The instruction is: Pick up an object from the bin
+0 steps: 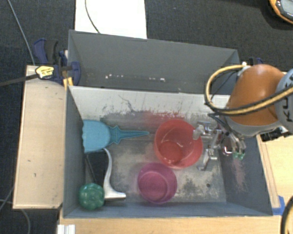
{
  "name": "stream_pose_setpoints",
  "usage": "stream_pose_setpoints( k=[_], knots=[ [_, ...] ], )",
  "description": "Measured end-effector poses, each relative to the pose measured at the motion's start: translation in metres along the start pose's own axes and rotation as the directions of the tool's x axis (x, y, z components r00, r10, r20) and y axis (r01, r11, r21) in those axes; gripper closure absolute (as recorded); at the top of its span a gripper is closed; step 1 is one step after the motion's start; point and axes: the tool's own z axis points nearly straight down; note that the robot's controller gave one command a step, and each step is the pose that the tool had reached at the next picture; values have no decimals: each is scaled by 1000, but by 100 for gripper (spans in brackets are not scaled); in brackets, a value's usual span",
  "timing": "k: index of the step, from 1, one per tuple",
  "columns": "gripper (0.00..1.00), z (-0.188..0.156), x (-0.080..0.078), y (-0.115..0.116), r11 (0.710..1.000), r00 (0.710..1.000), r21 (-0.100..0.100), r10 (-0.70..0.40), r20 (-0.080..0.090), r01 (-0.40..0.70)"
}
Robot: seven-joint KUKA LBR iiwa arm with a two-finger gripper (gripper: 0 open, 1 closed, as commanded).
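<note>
The arm comes in from the right, and its rounded orange cover and looped yellow and black cables hang over the right end of the grey metal bin. Beneath them the metal gripper is down inside the bin, right at the right-hand rim of the red translucent plastic cup. That cup stands upright with its mouth open to the camera, a little right of the bin's middle and close to the back wall. Whether the gripper touches the rim or just sits beside it cannot be told from this angle. Nor can it be told how far open the gripper is, or whether it has hold of anything.

Just in front of the red cup, toward the near wall, sits a purple plastic cup, also mouth up, and the two rims meet in this view. Over on the left, a light blue plastic toy shovel lies flat. Its wide bowl is against the left wall and its handle points right, the tip stopping just short of the red cup. Below the shovel lies a black tool with a curved white handle. In the near left corner a green ball sits just beside the end of that handle. The floor to the right of the purple cup is scuffed metal.
</note>
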Motion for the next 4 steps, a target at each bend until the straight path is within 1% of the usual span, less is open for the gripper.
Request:
stream_pose_setpoints(
  k=[1,2,3,4],
  knots=[
    [0,-4,-2,0,1000,1000,1,-2,8,2],
    [0,86,-13,15,988,988,0,-154,3,154],
    [0,17,-15,25,984,984,4,-178,17,178],
    [0,55,-12,25,938,938,-1,-346,0,346]
  ],
)
